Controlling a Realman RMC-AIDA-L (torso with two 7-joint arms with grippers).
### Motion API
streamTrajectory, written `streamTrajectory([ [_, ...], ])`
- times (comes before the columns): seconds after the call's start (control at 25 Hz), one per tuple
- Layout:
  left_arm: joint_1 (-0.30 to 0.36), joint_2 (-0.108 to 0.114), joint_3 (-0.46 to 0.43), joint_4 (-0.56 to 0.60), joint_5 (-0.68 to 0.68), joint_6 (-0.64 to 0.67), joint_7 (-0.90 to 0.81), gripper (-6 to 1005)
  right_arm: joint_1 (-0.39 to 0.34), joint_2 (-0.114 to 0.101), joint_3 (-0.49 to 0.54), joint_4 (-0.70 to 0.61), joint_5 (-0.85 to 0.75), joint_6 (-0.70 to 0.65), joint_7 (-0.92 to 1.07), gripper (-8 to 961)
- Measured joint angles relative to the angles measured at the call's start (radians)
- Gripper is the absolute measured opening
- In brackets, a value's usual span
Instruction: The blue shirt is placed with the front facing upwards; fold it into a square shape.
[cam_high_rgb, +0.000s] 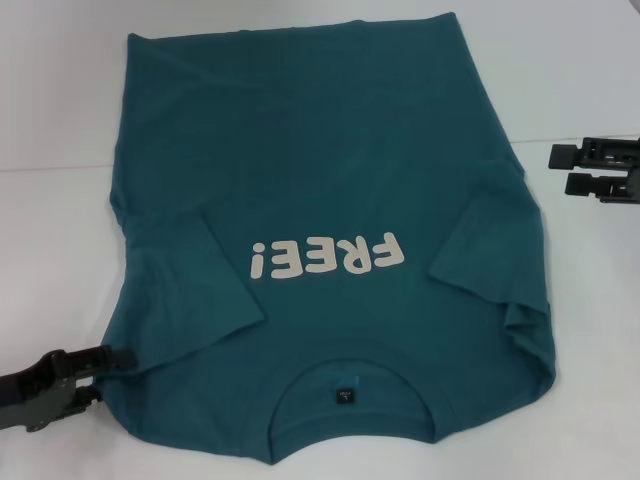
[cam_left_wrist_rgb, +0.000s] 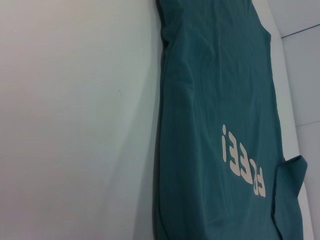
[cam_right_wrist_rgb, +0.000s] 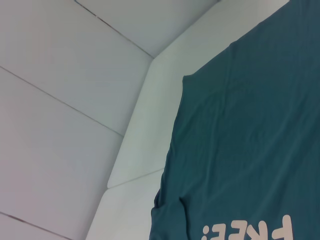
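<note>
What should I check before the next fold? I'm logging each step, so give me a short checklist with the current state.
1. Blue shirt lies front up, "FREE!" print showing: ok.
2. Both sleeves already folded in over the body: ok, though the one on the robot's right is wrinkled near the shoulder.
3. Left gripper at the shirt's near corner by the collar: ok; pinching cloth: not yet.
4. Right gripper in place to grasp: not ok, it is off the shirt, beside its edge, jaws open.
5. Far hem flat on the white table: ok.
6. Square shape reached: not ok, the shirt is long.
</note>
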Motion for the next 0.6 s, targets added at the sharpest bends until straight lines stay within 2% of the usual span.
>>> streamTrajectory([
  [0.16, -0.001, 0.001, 0.000, 0.001, 0.002, 0.004, 0.002, 715, -0.001, 0.000, 0.002, 0.000, 0.001, 0.000, 0.000, 775],
  [0.4, -0.002, 0.004, 0.000, 0.000, 0.006, 0.002, 0.004, 481, -0.002, -0.002, -0.002, 0.000, 0.000, -0.002, 0.000, 775],
  [0.48, -0.002, 0.004, 0.000, 0.000, 0.005, 0.002, 0.007, 272, -0.002, -0.003, -0.004, 0.000, -0.002, -0.003, 0.000, 775],
  [0.6, -0.002, 0.006, -0.003, 0.000, -0.002, 0.011, 0.020, 209, -0.002, -0.007, -0.008, 0.001, -0.004, -0.013, -0.003, 776],
])
